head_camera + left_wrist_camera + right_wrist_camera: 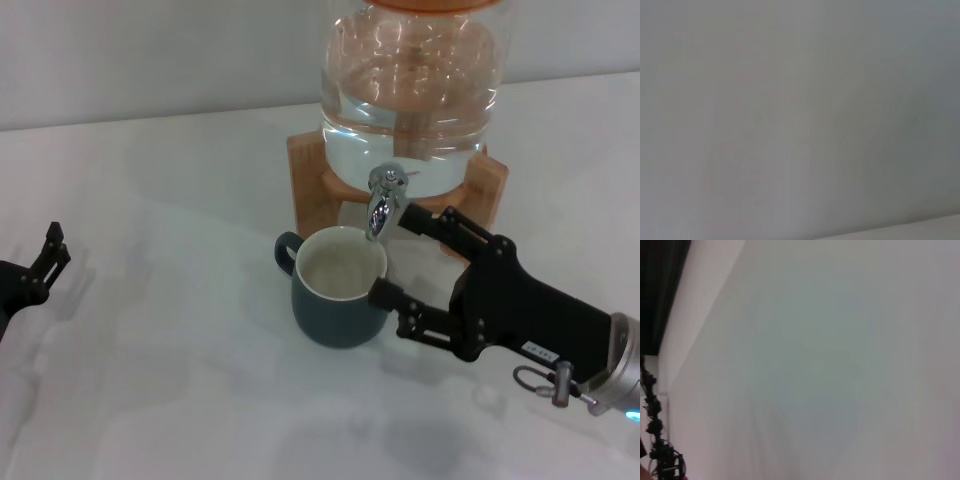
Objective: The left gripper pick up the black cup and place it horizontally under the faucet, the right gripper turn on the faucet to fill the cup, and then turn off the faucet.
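- The dark teal cup (338,288) stands upright on the white surface (180,380), its rim directly under the faucet (383,200) spout.
- You see the right claw (392,256) spread wide just beside the cup, one finger near the faucet.
- The left claw (52,256) sits well apart at the surface's left edge, fingers parted.

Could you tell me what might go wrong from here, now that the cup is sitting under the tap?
1. The right gripper, open, has one finger beside the faucet and the other near the dark teal cup; reaching for the lever could nudge the cup out from under the spout.
2. The spout hangs over the cup's back rim, not its centre, so water may splash onto the table.
3. The left gripper sits far left, unable to steady the cup.
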Available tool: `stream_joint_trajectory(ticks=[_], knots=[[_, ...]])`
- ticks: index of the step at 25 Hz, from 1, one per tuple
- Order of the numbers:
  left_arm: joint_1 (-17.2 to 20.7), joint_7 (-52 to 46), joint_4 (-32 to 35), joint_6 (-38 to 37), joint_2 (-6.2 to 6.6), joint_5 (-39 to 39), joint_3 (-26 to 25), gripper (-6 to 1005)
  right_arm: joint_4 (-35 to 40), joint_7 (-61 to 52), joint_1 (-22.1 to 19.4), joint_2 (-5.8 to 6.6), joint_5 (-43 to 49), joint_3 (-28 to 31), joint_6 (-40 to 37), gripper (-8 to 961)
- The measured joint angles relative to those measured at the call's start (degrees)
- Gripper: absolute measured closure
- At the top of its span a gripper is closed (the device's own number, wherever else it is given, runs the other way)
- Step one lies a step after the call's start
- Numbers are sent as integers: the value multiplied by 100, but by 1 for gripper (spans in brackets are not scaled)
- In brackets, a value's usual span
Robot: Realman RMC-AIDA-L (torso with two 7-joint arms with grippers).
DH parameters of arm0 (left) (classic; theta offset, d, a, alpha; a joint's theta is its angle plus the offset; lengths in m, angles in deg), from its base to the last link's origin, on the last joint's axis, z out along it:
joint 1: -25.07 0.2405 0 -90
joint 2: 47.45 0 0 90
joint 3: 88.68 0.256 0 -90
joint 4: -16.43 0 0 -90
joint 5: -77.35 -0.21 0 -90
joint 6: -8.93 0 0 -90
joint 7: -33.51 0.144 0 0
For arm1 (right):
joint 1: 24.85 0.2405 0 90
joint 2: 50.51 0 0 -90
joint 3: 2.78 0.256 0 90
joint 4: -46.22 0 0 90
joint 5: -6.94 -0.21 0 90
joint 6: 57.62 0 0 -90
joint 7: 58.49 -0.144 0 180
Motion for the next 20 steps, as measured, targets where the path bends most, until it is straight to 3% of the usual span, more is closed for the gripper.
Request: stream_joint_trajectory(ticks=[7, 20], knots=[[10, 0, -7, 1, 0, 0, 0, 113, 105, -7, 29, -9, 3, -285, 46, 82], [11, 0, 22, 4, 0, -21, 7, 113, 370, -226, 350, -23, -20, -473, 1056, 83]])
